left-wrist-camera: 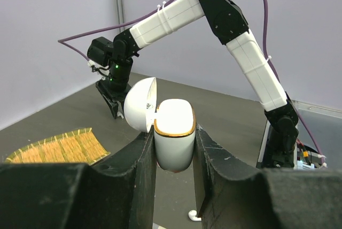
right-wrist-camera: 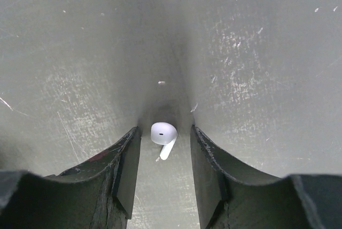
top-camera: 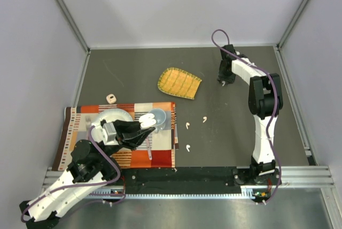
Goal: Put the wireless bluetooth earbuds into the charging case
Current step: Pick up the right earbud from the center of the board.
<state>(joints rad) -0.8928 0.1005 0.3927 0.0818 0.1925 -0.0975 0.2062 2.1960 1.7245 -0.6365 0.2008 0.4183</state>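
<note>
My left gripper (left-wrist-camera: 173, 151) is shut on the charging case (left-wrist-camera: 173, 132), a white shell with a gold rim, and holds it upright above the checkered cloth. Its lid (left-wrist-camera: 140, 105) hangs open to the left. In the top view the case (top-camera: 147, 121) shows at my left gripper (top-camera: 145, 128). Far back on the right, my right gripper (right-wrist-camera: 165, 130) stands open, pointing down at the table. One white earbud (right-wrist-camera: 163, 134) lies between its fingers, with a gap on each side. Three more earbuds lie loose mid-table (top-camera: 188, 126), (top-camera: 204, 119), (top-camera: 188, 147).
A yellow woven mat (top-camera: 180, 83) lies at the back centre. The checkered cloth (top-camera: 157, 157) carries a grey plate (top-camera: 115, 115) and a small bluish cup (top-camera: 160, 115). A small beige piece (top-camera: 110, 99) sits left of the mat. Walls enclose the table on three sides.
</note>
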